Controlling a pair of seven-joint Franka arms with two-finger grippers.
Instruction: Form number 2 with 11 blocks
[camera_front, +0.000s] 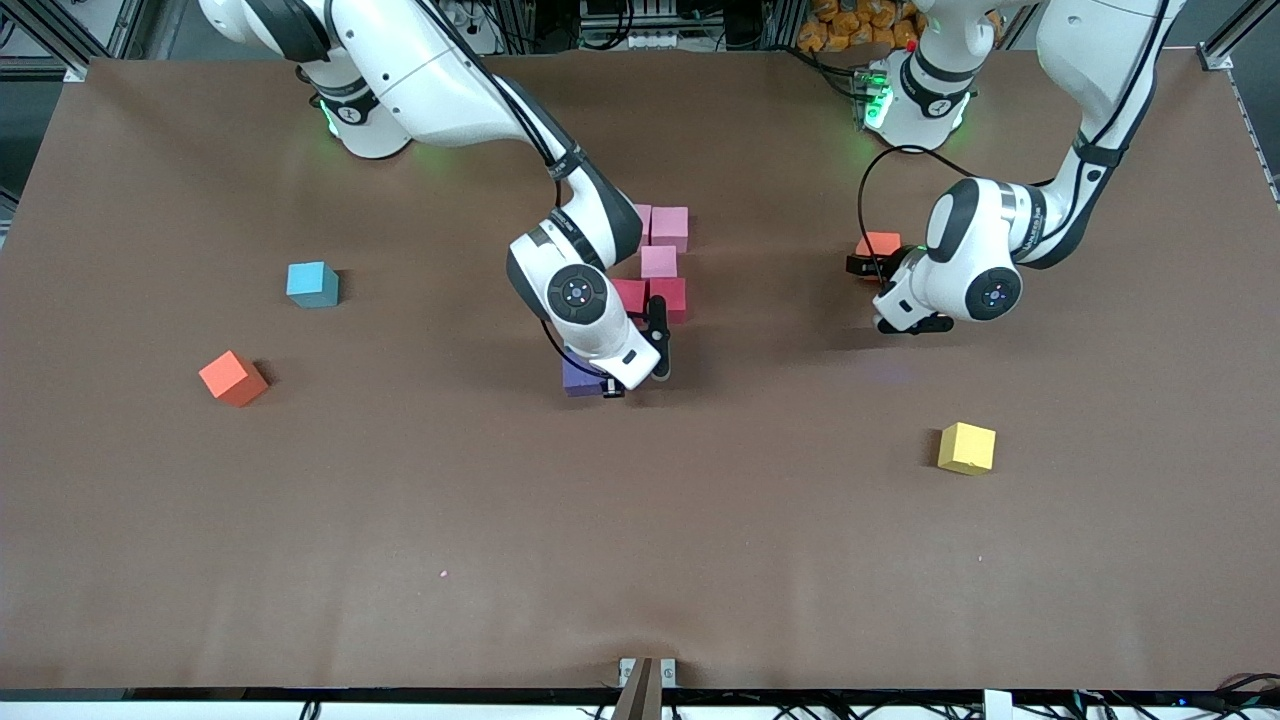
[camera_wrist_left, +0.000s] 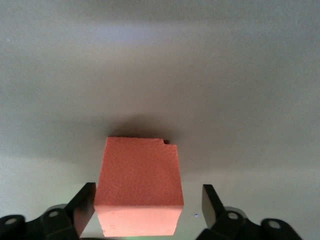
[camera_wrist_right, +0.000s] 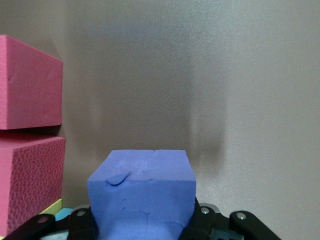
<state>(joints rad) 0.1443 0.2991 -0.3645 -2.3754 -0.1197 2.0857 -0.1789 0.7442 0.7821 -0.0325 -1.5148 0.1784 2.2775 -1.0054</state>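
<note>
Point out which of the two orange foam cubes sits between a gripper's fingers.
The orange foam cube at the left arm's end, between the left gripper's open fingers. The other orange cube lies alone near the light blue cube.

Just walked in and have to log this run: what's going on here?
Two arms are building a figure from foam blocks at mid-table. The right gripper is shut on a purple block, just nearer the camera than the pink and red cluster already laid. The left gripper is at an orange block toward the left arm's end, fingers either side with gaps, not yet gripping. A light blue block, another orange block and a yellow block lie loose.
</note>
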